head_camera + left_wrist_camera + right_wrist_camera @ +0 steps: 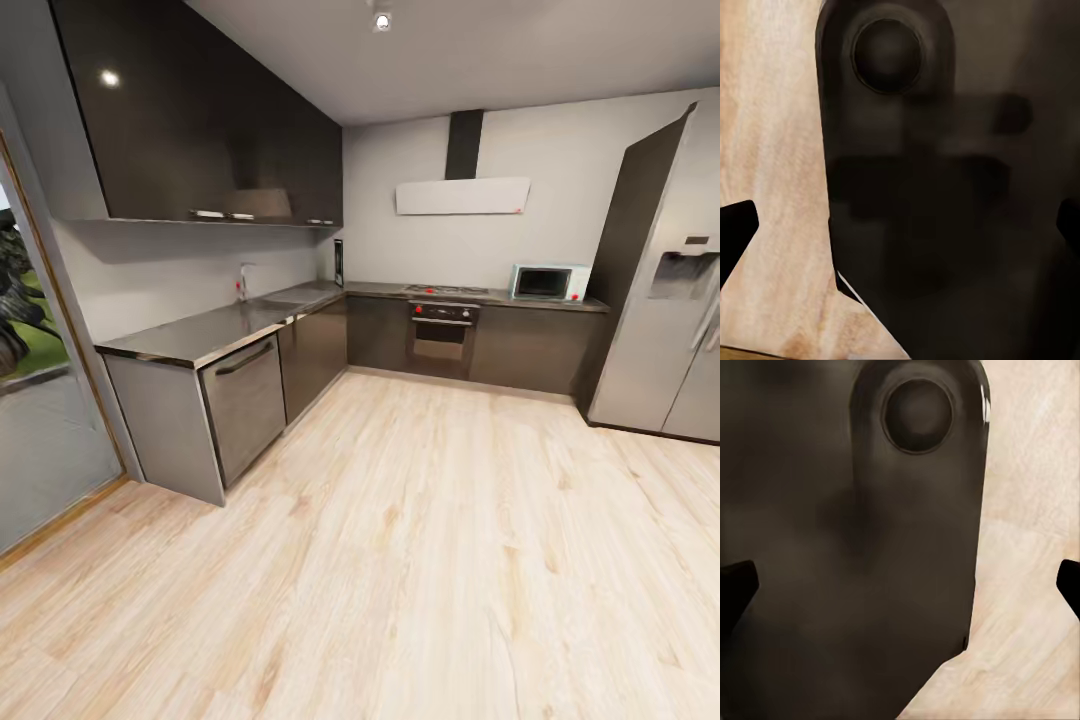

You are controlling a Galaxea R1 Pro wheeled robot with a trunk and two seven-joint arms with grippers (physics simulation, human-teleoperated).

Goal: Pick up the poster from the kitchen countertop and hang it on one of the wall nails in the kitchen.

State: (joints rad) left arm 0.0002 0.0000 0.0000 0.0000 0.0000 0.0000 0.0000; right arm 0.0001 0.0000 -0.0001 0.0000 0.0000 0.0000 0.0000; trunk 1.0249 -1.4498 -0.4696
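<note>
The poster (338, 263) stands upright in the far corner of the kitchen countertop (215, 330), thin and dark-framed, too distant to show its picture. The L-shaped grey worktop runs along the left wall with a sink (270, 300) and along the back wall with a gas hob (446, 291). I cannot make out any wall nail on the light grey wall (570, 200). My left gripper (900, 229) is open over a dark part of my body and pale floor. My right gripper (900, 585) is likewise open, holding nothing.
Pale wood plank floor (420, 540) stretches from me to the cabinets. A silver fridge (665, 340) stands at the right, a microwave (548, 282) beside it on the counter. A glass door (45, 440) lies left. A white hood (462, 195) hangs above the hob.
</note>
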